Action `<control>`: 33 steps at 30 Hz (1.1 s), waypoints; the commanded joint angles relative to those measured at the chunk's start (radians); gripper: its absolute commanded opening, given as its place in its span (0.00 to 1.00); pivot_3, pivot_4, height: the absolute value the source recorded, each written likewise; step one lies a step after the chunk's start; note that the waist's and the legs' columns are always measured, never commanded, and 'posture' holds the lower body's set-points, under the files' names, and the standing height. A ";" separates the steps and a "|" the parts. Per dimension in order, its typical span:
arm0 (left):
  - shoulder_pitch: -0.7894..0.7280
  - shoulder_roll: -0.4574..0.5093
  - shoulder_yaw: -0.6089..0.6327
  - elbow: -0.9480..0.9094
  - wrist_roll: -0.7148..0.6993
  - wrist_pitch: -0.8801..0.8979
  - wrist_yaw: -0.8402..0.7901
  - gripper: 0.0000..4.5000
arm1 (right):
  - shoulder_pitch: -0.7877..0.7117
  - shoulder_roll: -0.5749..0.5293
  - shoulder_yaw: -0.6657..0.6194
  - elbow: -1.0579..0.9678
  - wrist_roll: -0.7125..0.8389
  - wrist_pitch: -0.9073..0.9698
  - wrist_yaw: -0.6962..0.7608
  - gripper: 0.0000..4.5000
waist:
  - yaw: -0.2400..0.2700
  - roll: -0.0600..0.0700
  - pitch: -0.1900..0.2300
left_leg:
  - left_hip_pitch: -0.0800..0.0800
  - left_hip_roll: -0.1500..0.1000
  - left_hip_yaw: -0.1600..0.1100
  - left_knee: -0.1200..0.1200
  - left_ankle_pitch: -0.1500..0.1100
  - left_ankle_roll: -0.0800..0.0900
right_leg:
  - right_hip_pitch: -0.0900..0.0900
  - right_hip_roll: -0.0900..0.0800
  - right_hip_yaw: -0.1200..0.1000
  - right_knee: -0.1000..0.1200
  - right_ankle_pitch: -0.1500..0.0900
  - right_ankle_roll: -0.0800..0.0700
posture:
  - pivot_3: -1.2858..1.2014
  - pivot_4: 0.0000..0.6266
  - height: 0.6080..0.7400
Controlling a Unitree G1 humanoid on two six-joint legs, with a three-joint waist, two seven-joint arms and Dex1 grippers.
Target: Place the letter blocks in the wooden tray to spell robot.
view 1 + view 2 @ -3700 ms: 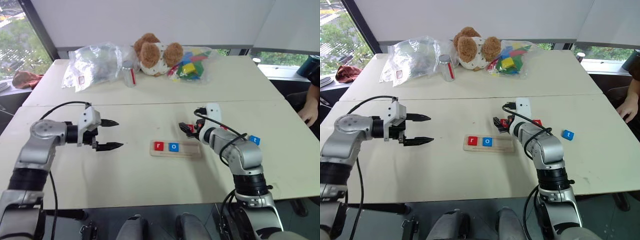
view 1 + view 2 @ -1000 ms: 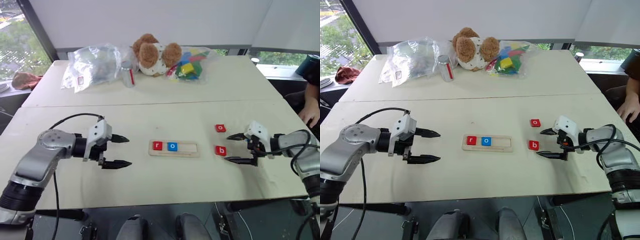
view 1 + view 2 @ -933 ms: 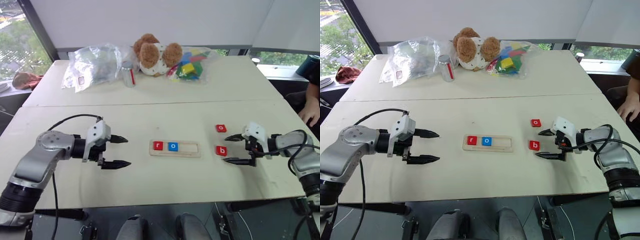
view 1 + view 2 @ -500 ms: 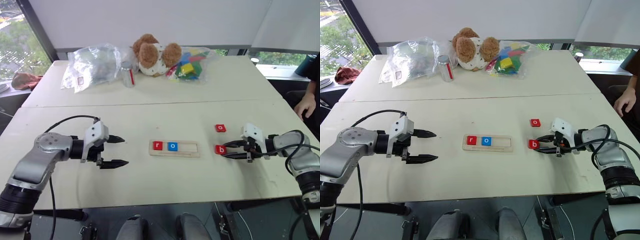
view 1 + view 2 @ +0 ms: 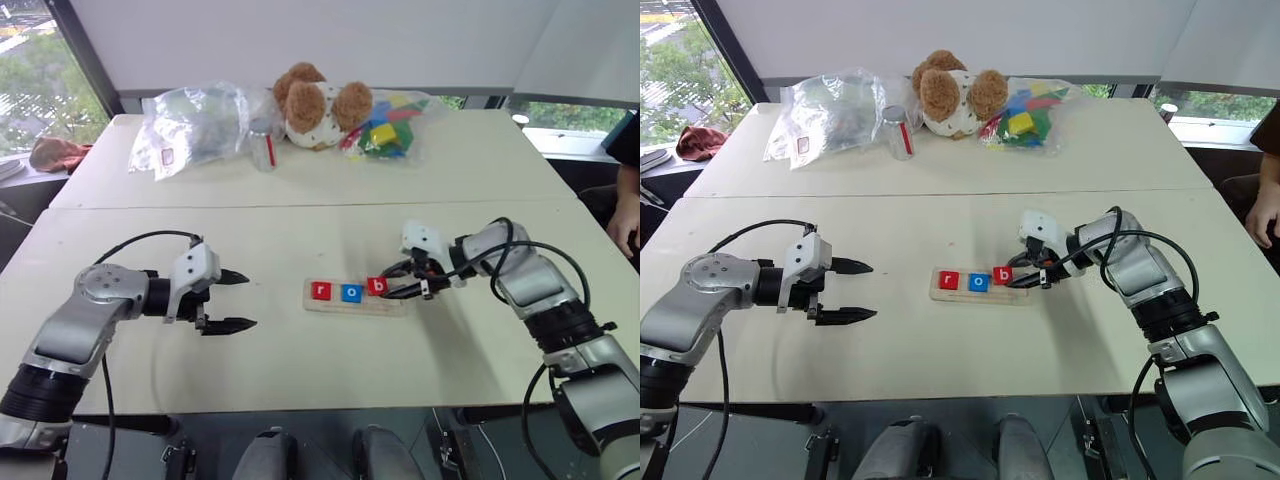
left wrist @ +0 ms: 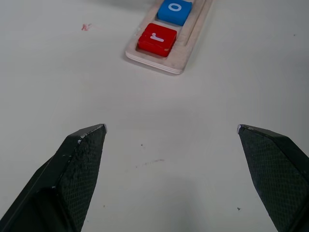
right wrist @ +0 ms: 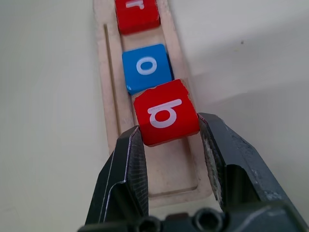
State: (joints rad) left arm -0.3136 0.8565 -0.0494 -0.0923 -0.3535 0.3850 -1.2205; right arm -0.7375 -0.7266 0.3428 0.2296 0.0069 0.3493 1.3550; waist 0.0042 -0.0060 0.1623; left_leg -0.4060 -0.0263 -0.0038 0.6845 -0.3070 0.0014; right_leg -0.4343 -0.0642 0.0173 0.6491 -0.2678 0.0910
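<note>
b block (image 7: 166, 113): a second ago lying on the tabletop (image 5: 300, 360) well right of the wooden tray (image 5: 355, 297), now pinched in the right claw (image 5: 392, 287) over its third slot, beside blue o (image 5: 351, 293)
Meaning: r, o, b nearly placed; second o and t remain
Left claw (image 5: 232, 300): open, empty, left of the tray
Writing: white r, o, b

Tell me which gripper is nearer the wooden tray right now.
Right. The right gripper is over the wooden tray, shut on the red b block; the left gripper hangs open, well off its other end.
</note>
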 commanded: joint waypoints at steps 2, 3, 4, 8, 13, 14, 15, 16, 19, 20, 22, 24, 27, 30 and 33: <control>0.012 -0.007 0.017 -0.041 -0.008 -0.006 0.015 1.00 | -0.039 -0.006 0.014 -0.029 -0.016 -0.003 0.026 0.26 | 0.000 0.000 0.000 | 0.000 0.000 0.000 0.000 0.000 0.000 | -0.001 0.000 -0.001 0.000 0.000 0.000 | 0.52 0.24 1.00; 0.015 -0.010 0.017 -0.043 -0.008 -0.006 0.018 1.00 | -0.039 -0.003 0.017 -0.029 -0.018 0.002 0.028 0.26 | 0.000 0.000 0.000 | 0.000 0.000 0.000 0.000 0.000 0.000 | -0.001 0.000 -0.001 0.000 0.000 0.000 | 0.52 0.24 1.00; 0.017 -0.012 0.017 -0.045 -0.007 -0.005 0.020 1.00 | -0.040 0.000 0.019 -0.029 -0.020 0.007 0.028 0.26 | -0.001 0.000 0.000 | 0.000 0.000 0.000 -0.001 0.000 0.000 | -0.001 0.001 -0.001 0.000 0.000 0.000 | 0.52 0.24 1.00; 0.024 -0.015 0.018 -0.050 -0.008 -0.006 0.030 1.00 | -0.035 0.003 0.026 -0.043 -0.015 0.017 0.041 0.26 | -0.004 0.000 0.000 | 0.000 0.000 0.000 0.000 0.000 0.000 | 0.000 0.001 -0.001 0.000 0.000 0.000 | 0.52 0.24 1.00; 0.029 -0.020 0.018 -0.060 -0.009 -0.003 0.042 1.00 | -0.029 0.023 0.032 -0.046 -0.025 0.028 0.016 0.26 | -0.008 0.000 0.000 | 0.000 0.000 0.000 0.000 0.000 0.000 | 0.000 0.001 -0.001 0.001 0.000 0.000 | 0.52 0.24 1.00; 0.031 -0.021 0.016 -0.063 -0.009 -0.002 0.045 1.00 | -0.026 0.026 0.033 -0.048 -0.026 0.031 0.011 0.26 | -0.011 0.000 0.000 | 0.000 0.000 0.000 0.000 0.000 0.000 | 0.000 0.001 -0.001 0.001 0.000 0.000 | 0.52 0.24 1.00; 0.032 -0.021 0.015 -0.065 -0.009 -0.003 0.047 1.00 | -0.023 0.028 0.032 -0.052 -0.025 0.035 0.009 0.26 | -0.013 0.000 0.000 | 0.000 0.000 0.000 0.000 0.000 0.000 | 0.000 0.001 -0.002 0.001 0.000 0.000 | 0.52 0.24 1.00; 0.032 -0.021 0.014 -0.065 -0.008 -0.004 0.048 1.00 | -0.019 0.031 0.032 -0.059 -0.022 0.041 0.008 0.26 | -0.015 0.000 0.000 | 0.000 0.000 0.000 0.000 0.000 0.000 | 0.000 0.001 -0.002 0.001 0.000 0.000 | 0.52 0.24 1.00; 0.026 -0.023 0.010 -0.056 -0.003 -0.010 0.051 1.00 | -0.012 0.044 0.036 -0.078 -0.020 0.058 -0.003 0.26 | -0.017 0.000 0.000 | 0.000 0.000 0.000 0.000 0.000 0.000 | 0.000 0.001 -0.002 0.001 0.000 0.000 | 0.52 0.24 1.00; 0.024 -0.025 0.009 -0.054 -0.002 -0.010 0.052 1.00 | -0.012 0.048 0.036 -0.080 -0.022 0.060 -0.009 0.26 | -0.017 0.000 0.000 | 0.000 0.000 0.000 0.000 0.000 0.000 | 0.000 0.001 -0.002 0.001 0.000 0.000 | 0.52 0.24 1.00; 0.021 -0.027 0.007 -0.053 -0.001 -0.010 0.053 1.00 | -0.017 0.059 0.038 -0.074 -0.025 0.063 -0.018 0.26 | -0.017 0.000 0.000 | 0.000 0.000 0.000 0.000 0.000 0.000 | 0.000 0.001 -0.002 0.001 0.000 0.000 | 0.52 0.24 1.00; 0.019 -0.031 0.005 -0.054 0.001 -0.010 0.054 1.00 | -0.022 0.072 0.040 -0.067 -0.028 0.066 -0.033 0.26 | -0.017 0.000 0.000 | 0.000 0.000 0.000 0.000 0.000 0.000 | 0.000 0.001 -0.002 0.001 0.000 0.000 | 0.52 0.24 1.00; 0.015 -0.035 0.004 -0.051 0.004 -0.012 0.056 1.00 | -0.022 0.089 0.041 -0.069 -0.028 0.075 -0.044 0.26 | -0.017 0.000 0.000 | 0.000 0.000 -0.001 0.000 0.000 0.000 | -0.001 0.001 -0.002 0.002 0.000 0.000 | 0.52 0.24 1.00; 0.014 -0.038 0.004 -0.052 0.006 -0.012 0.061 1.00 | -0.017 0.100 0.042 -0.077 -0.026 0.083 -0.050 0.26 | -0.016 0.000 0.000 | 0.000 0.000 -0.001 0.000 0.000 0.000 | -0.001 0.001 -0.002 0.002 0.000 0.000 | 0.52 0.24 1.00; 0.014 -0.040 0.003 -0.050 0.009 -0.015 0.064 1.00 | -0.016 0.113 0.046 -0.082 -0.028 0.087 -0.061 0.26 | -0.017 0.000 0.000 | 0.000 0.000 -0.001 0.000 0.000 0.000 | 0.000 0.001 -0.002 0.002 0.000 0.000 | 0.52 0.24 1.00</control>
State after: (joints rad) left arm -0.2871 0.8184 -0.0553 -0.1269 -0.3439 0.3840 -1.1569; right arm -0.7462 -0.6195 0.3890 0.1870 -0.0253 0.4367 1.2998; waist -0.0129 -0.0063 0.1621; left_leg -0.4061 -0.0260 -0.0044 0.6842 -0.3065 0.0009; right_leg -0.4348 -0.0629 0.0157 0.6507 -0.2678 0.0911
